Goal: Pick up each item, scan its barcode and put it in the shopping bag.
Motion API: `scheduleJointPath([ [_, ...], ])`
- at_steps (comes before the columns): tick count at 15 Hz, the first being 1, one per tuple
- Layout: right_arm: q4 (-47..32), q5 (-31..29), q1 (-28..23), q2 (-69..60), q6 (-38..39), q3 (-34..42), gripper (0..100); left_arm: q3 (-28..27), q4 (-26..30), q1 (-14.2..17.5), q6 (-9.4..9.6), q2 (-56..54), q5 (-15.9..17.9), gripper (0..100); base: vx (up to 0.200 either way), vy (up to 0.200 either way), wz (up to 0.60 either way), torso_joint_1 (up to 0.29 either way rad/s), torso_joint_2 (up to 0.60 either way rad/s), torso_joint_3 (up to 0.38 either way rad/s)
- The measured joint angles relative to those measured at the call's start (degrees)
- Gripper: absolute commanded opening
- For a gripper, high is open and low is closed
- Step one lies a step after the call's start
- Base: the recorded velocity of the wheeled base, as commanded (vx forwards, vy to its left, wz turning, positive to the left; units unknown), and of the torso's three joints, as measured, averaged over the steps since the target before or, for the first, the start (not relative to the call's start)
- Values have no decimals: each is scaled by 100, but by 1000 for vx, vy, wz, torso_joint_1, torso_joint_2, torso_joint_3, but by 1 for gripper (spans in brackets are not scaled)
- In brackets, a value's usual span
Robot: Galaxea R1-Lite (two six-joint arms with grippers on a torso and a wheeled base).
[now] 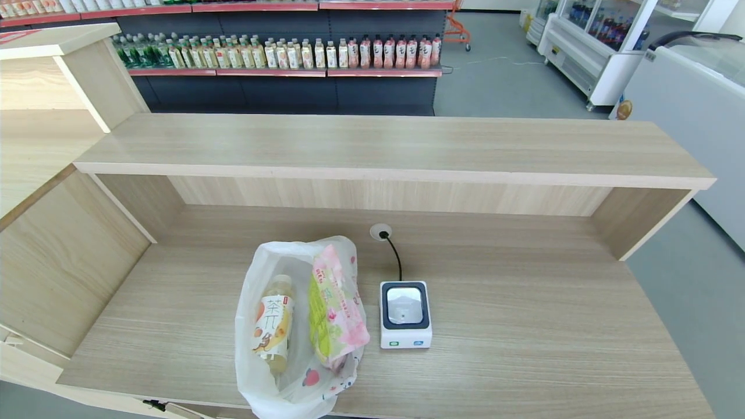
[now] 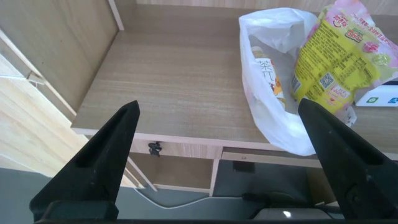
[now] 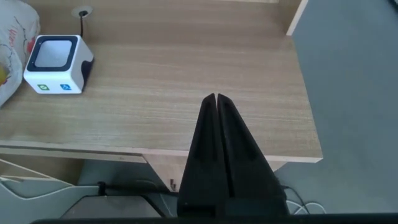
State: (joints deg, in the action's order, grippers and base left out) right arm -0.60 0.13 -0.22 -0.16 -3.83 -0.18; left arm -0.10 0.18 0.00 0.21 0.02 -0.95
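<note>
Shopping bag (image 1: 262, 396) holds bottle (image 1: 273, 326) and packet (image 1: 334, 314) beside scanner (image 1: 405, 314).

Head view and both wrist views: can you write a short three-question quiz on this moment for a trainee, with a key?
1. True or false: the bottle lies inside the shopping bag.
2. Pick one. The scanner stands: A) at the bag's left; B) at the bag's right; C) on the raised shelf behind.
3. Short answer: of the left claw and the right claw, which one is shut?

Key: 1 true; 2 B; 3 the right claw.
</note>
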Motion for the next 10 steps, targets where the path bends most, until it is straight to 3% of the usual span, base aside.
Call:
scheduleJointPath([
  [10,2,2,4,5,13,0,0,0,0,0,1,0,0,100,0,0,0,0,0,0],
])
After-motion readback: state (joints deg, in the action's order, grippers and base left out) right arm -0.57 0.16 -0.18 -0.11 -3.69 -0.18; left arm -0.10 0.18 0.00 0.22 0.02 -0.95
